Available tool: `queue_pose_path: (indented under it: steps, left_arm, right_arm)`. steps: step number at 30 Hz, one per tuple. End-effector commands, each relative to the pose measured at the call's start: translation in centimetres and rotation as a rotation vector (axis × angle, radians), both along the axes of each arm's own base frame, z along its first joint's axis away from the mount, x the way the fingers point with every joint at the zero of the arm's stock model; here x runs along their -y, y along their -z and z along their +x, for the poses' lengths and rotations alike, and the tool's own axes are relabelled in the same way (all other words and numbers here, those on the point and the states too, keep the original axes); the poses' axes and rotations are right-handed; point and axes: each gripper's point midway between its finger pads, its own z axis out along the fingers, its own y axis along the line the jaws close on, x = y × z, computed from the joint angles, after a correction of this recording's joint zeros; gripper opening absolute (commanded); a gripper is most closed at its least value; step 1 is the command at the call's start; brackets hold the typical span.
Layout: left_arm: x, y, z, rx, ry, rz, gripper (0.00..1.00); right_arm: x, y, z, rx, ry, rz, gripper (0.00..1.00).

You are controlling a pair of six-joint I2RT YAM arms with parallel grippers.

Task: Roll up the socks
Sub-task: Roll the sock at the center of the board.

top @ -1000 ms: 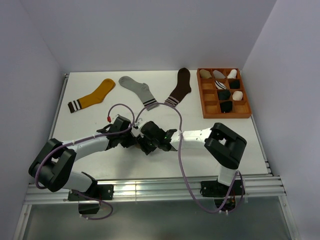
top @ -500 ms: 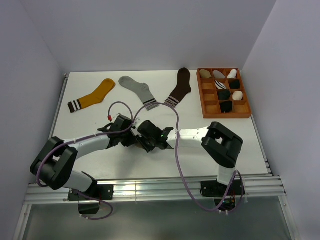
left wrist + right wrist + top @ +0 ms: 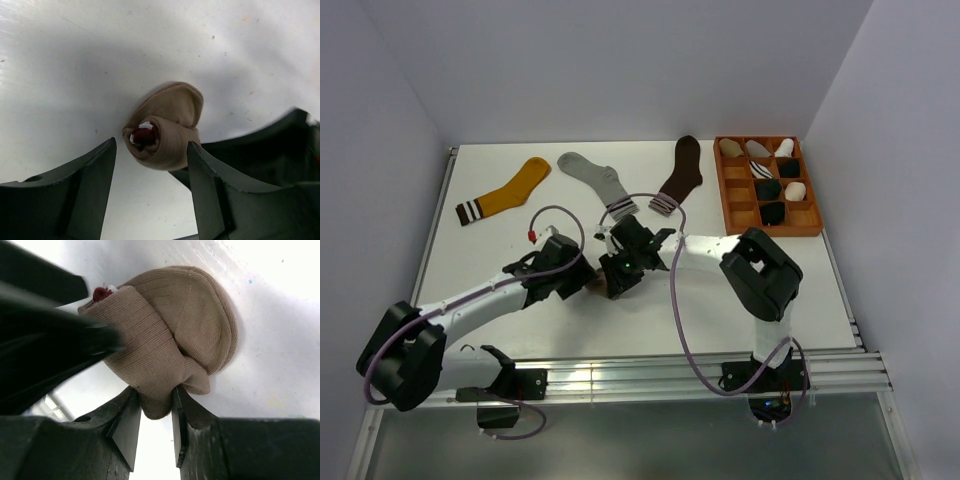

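Fingers [image 3: 125, 422] of our right gripper [image 3: 154, 396] pinch a fold of the rolled taupe sock [image 3: 200, 325] — our left gripper [image 3: 150, 146] stands open, straddling it.

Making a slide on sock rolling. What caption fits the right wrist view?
Right gripper pinches a fold of the rolled taupe sock on the white table.

The rolled taupe sock [image 3: 175, 335] is a plain ribbed beige-brown, with a spot of maroon and white at its core. On the white counter [image 3: 470, 250] lie a mustard-yellow sock [image 3: 515, 188] with a dark-brown-and-white striped cuff, and a light grey sock [image 3: 590, 175] and a dark brown sock [image 3: 682, 170], both with striped cuffs. The wooden tray [image 3: 767, 233] is orange-brown.
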Motion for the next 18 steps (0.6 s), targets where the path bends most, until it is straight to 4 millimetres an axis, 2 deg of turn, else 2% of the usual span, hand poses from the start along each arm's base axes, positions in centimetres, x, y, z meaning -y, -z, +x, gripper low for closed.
queue_pose_path:
  steps: [1,5,7,12,18]
  left_arm:
    - [-1.4,-1.0,-0.5,0.027,-0.061,0.010,0.64]
    - [-1.9,-1.8,-0.8,0.067,-0.083,-0.022,0.65]
    - [-1.7,-1.9,-1.0,0.078,-0.069,-0.041,0.65]
    - [-0.6,-0.9,-1.3,0.059,-0.036,-0.082,0.66]
    - [-0.2,0.9,-0.4,0.048,-0.053,-0.077,0.66]
  right_arm:
    - [0.8,0.7,-3.2,-0.287,-0.009,-0.001,0.00]
    - [0.4,0.2,-2.1,-0.359,0.009,0.014,0.00]
    - [0.3,0.4,-2.6,-0.420,-0.001,0.008,0.00]
    - [-0.3,0.5,-2.2,-0.465,0.004,0.016,0.00]
    - [-0.8,0.7,-2.6,-0.519,-0.003,0.041,0.00]
